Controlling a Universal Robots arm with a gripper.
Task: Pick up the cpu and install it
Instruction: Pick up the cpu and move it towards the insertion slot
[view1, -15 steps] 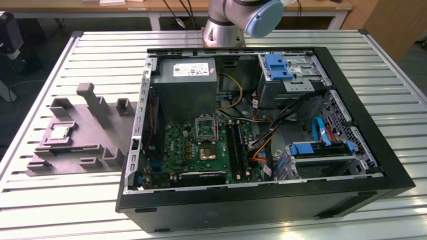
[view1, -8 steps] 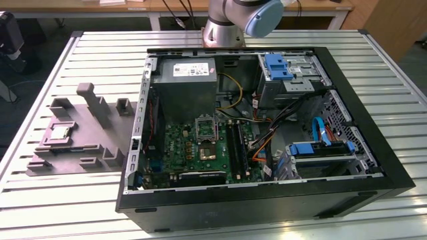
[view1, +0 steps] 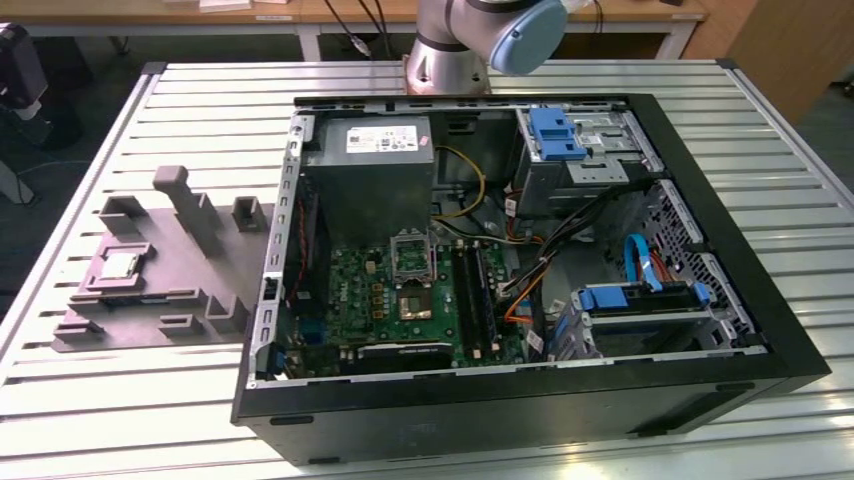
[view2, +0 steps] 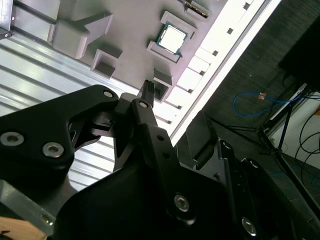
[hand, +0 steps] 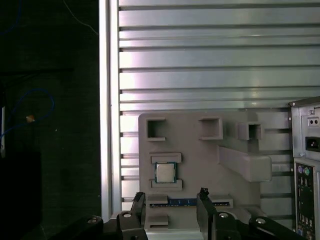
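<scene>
The cpu (hand: 165, 172) lies flat in its recess of the grey fixture (hand: 200, 160) on the table (hand: 200, 65). The claw (hand: 171, 195) hangs spread and empty, clear of the cpu, which lines up nearly with the gap between its fingers.

table (view1: 120, 420): slatted metal | on it: grey fixture (view1: 174, 300), open computer case (view1: 534, 410), arm base (view1: 447, 65)

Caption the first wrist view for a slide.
Open gripper, fingers empty, facing the cpu seated in its pocket on the grey fixture atop the slatted table.
</scene>
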